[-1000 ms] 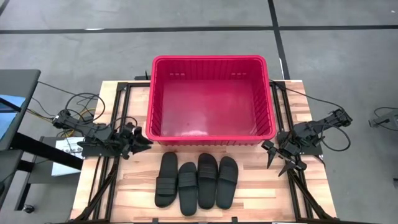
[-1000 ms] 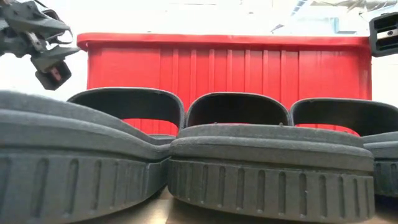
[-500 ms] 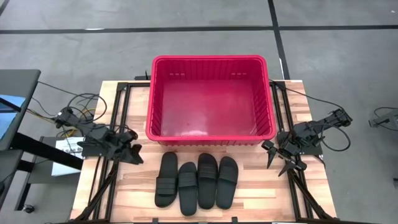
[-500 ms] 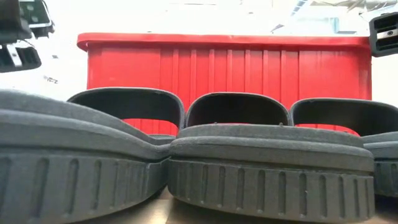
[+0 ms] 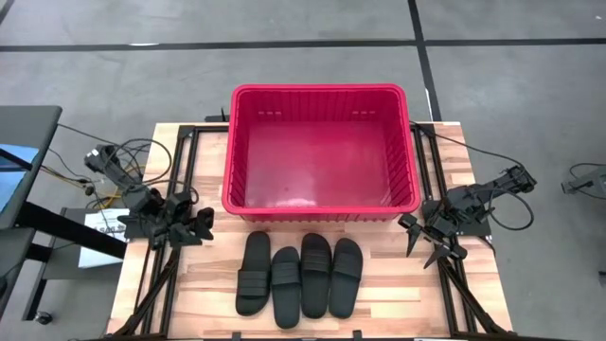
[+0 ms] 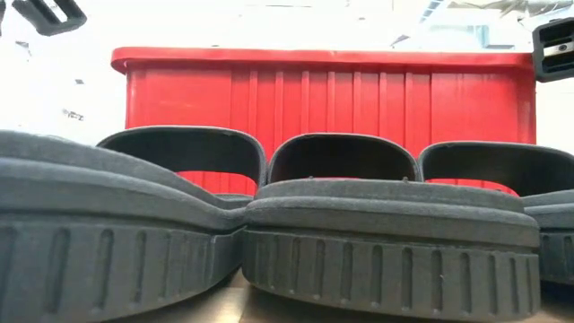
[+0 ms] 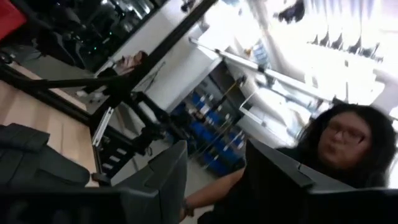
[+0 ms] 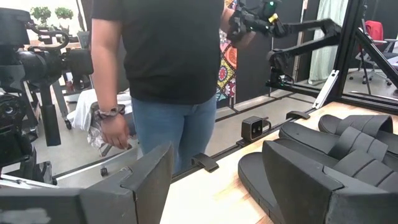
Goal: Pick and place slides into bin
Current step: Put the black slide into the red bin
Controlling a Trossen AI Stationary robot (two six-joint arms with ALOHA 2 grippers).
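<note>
Four black slides (image 5: pixel 299 275) lie side by side on their soles on the wooden table (image 5: pixel 204 294), just in front of the red bin (image 5: pixel 322 204). In the low view the slides (image 6: pixel 341 224) fill the foreground, with the bin (image 6: pixel 323 90) behind them. My left gripper (image 5: pixel 201 225) hovers open at the table's left side, left of the slides and clear of them; its fingers (image 7: pixel 168 177) frame only the room beyond. My right gripper (image 5: pixel 422 252) waits open at the right side, with the slides (image 8: pixel 329 146) off to one side of its fingers.
Black frame rails (image 5: pixel 180 180) run along both sides of the table. A small camera block (image 8: pixel 252 127) sits at the table's near edge. A person (image 8: pixel 161 68) stands beyond the table, and a person (image 7: pixel 348 143) also shows in the left wrist view.
My left gripper has risen and swung toward the table's left and near edges, away from the bin's corner, tipping its fingers upward. In the low view it has climbed almost out of the picture's top. It stays open. The slides have not moved.
</note>
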